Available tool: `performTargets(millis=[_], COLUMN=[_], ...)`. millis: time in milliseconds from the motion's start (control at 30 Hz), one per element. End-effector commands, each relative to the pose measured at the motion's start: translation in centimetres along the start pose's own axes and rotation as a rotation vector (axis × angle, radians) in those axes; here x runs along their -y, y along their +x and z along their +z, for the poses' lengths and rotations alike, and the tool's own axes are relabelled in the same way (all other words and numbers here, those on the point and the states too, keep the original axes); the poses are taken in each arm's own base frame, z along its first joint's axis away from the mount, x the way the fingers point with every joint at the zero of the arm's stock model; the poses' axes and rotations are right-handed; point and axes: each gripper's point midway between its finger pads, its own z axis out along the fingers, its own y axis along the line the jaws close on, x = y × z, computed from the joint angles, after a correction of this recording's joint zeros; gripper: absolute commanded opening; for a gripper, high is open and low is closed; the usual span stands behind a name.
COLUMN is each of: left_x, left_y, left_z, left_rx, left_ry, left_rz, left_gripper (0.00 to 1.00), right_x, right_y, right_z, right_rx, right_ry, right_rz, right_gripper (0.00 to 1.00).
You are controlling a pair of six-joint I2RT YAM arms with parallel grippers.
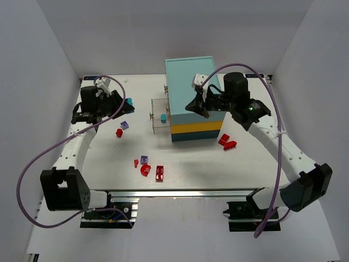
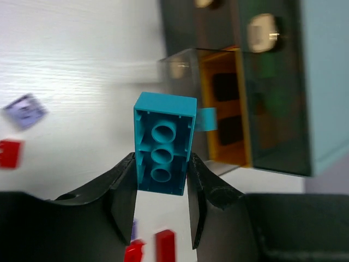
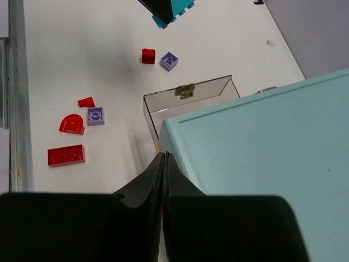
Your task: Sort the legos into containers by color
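Your left gripper pinches a light blue brick, held left of the cabinet | your right gripper is pressed together over the cabinet top | clear drawer sticks out from the cabinet's left face | red bricks and purple bricks lie left of the cabinet

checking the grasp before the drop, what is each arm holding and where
The left gripper pinches the small teal plastic brick by its long sides, near one end. The right gripper is shut on nothing.
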Motion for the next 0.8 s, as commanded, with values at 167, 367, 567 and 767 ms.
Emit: performTargets(millis=[167, 367, 567, 767], left_x=[9.2, 11.2, 10.5, 10.3], left_y=[-0.7, 0.4, 2.2, 2.7], left_z=[2.4, 5.0, 6.9, 7.9], left_rx=[-0.072, -0.135, -0.203, -0.226], left_ry=[0.362, 0.362, 0.293, 0.258], left_rz=[-0.042, -0.032, -0.049, -0.043], left_gripper=[0.23, 0.27, 0.58, 0.69], right_x=[0.5, 0.9, 1.0, 1.3], right_y=[-0.8, -0.3, 0.1, 0.3], right_z=[-1.8, -2.8, -3.3, -3.8], right_rx=[0.05, 0.048, 0.047, 0.046], right_ry=[0.057, 0.079, 0.089, 0.102], right_rz=[0.032, 0.039, 0.044, 0.055], right_gripper=[0.0, 0.0, 0.0, 0.0])
